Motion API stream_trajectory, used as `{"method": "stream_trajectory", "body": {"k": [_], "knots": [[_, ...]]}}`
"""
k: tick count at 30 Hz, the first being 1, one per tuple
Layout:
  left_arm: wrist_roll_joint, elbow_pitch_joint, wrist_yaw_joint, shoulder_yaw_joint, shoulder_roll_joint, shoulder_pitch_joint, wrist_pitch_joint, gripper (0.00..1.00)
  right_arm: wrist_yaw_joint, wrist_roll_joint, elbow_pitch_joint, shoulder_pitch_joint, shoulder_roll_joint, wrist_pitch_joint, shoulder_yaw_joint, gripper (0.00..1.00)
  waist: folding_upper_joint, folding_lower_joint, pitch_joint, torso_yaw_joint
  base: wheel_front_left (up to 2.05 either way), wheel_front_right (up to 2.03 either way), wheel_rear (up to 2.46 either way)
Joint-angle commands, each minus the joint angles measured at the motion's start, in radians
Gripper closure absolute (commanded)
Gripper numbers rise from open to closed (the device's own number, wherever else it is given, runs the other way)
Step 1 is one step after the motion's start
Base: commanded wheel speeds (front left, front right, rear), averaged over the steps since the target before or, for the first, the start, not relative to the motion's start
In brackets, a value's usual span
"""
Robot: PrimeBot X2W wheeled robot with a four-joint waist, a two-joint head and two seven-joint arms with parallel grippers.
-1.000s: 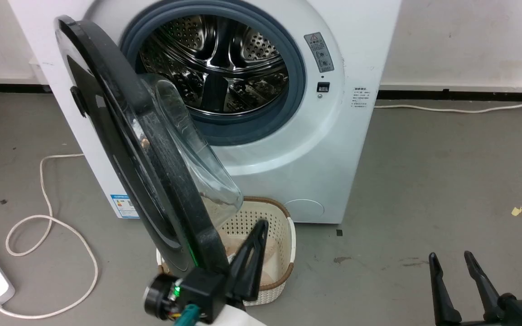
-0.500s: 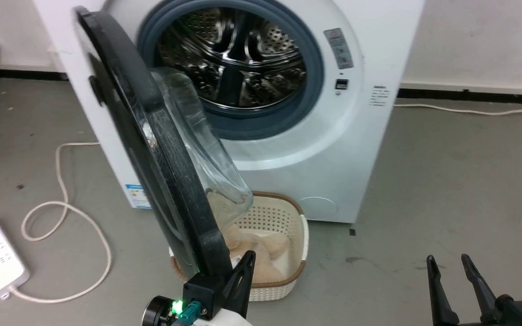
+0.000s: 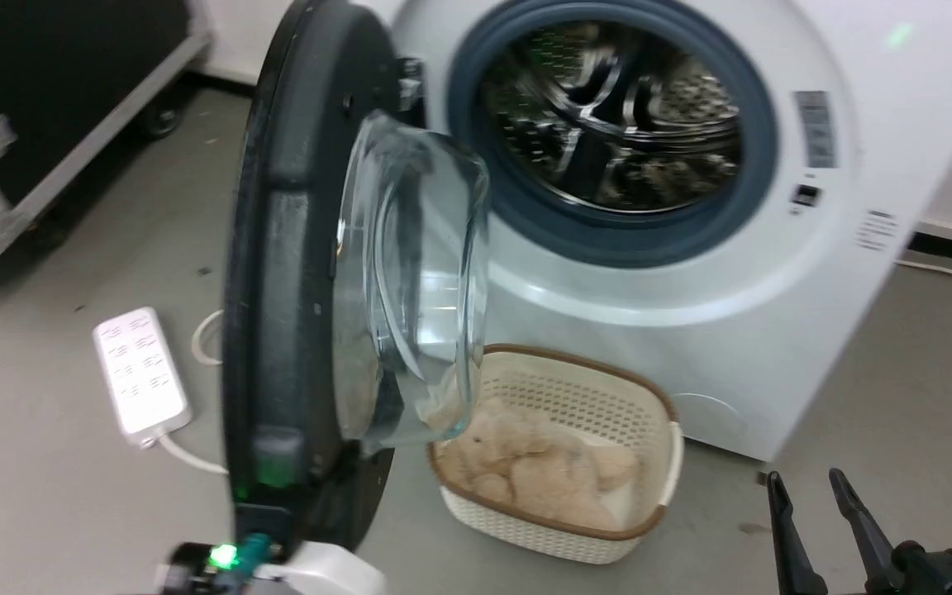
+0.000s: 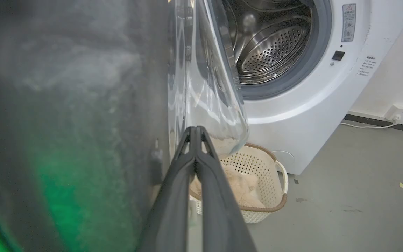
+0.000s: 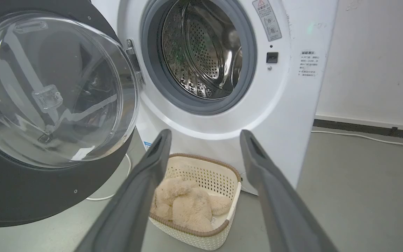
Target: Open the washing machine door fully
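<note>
Washing machine [image 4: 313, 115] sticker [image 4: 348, 17] shows a warning triangle; print illegible.

One washing machine [image 3: 773, 314], one door [image 3: 278, 248], one basket [image 3: 575, 537], one power strip [image 3: 141, 372]

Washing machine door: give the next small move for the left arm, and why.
The washing machine door stands about square to the machine's front, so it likely has swing left; I'd push the left gripper, shut beside its inner face, toward the robot's left.

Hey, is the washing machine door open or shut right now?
Open. The washing machine door stands swung out, well clear of the drum opening, whose steel inside is in plain sight.
</note>
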Motion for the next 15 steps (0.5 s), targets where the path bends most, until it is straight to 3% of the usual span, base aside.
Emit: {"method": "stream_trajectory", "body": {"k": [1, 7, 15], "knots": [[-0.003, -0.007, 0.006, 0.013, 0.013, 0.011, 0.005, 1.00, 0.001, 0.001, 0.000, 0.006, 0.003, 0.000, 0.002, 0.00, 0.0000, 0.0000, 0.012, 0.043, 0.00, 0.00, 0.00], [-0.038, -0.042, 0.022, 0.117, 0.094, -0.017, 0.045, 1.00, 0.001, -0.018, -0.022, -0.015, 0.003, 0.019, 0.013, 0.00, 0.0000, 0.0000, 0.082, 0.081, 0.00, 0.00, 0.00], [-0.099, 0.012, -0.004, 0.261, 0.233, -0.109, 0.091, 1.00, 0.001, -0.052, -0.059, -0.055, 0.001, 0.048, 0.018, 0.00, 0.0000, 0.0000, 0.184, 0.070, 0.00, 0.00, 0.00]]}}
